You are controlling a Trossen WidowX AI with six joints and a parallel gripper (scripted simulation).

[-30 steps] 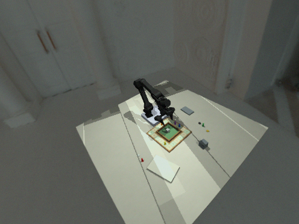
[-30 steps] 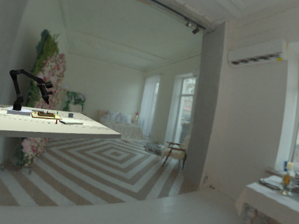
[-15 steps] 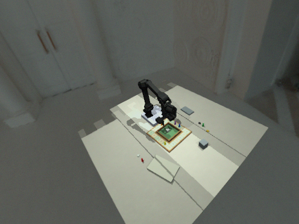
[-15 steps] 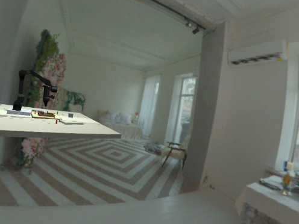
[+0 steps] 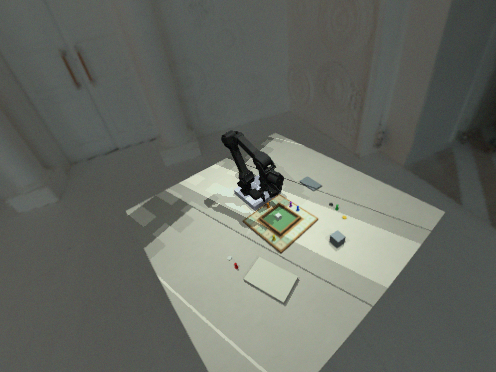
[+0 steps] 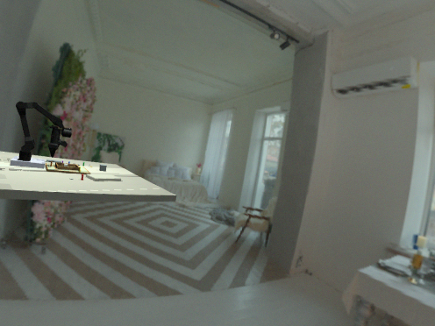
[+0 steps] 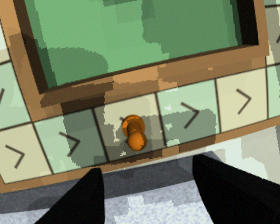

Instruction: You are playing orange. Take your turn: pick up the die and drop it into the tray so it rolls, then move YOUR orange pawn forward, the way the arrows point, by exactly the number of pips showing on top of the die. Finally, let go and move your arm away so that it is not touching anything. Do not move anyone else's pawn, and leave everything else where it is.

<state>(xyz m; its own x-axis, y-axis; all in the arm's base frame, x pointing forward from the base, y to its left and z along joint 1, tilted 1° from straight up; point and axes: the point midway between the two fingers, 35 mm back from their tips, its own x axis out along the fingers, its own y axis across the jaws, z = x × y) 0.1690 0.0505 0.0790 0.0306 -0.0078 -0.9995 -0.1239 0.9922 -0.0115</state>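
Note:
My gripper (image 5: 264, 199) (image 6: 53, 154) (image 7: 148, 171) is partly open and empty, above the board's edge nearest my base. The orange pawn (image 5: 268, 205) (image 7: 134, 132) stands on a cream square, ahead of the gap between the fingertips in the wrist view. The arrows beside it point right there. The white die (image 5: 278, 216) lies in the green-floored tray (image 5: 270, 227) (image 7: 150, 77); its pips are too small to read in the top view, and it is outside the wrist view. The board (image 5: 296, 231) (image 7: 172, 100) surrounds the tray.
A purple pawn (image 5: 291, 204), a blue pawn (image 5: 298, 208) and a yellow pawn (image 5: 273, 238) stand on the board. Off it are a green pawn (image 5: 337, 207), a red pawn (image 5: 236, 265), a grey block (image 5: 337, 239), a pale slab (image 5: 271, 280) and a grey slab (image 5: 310, 183).

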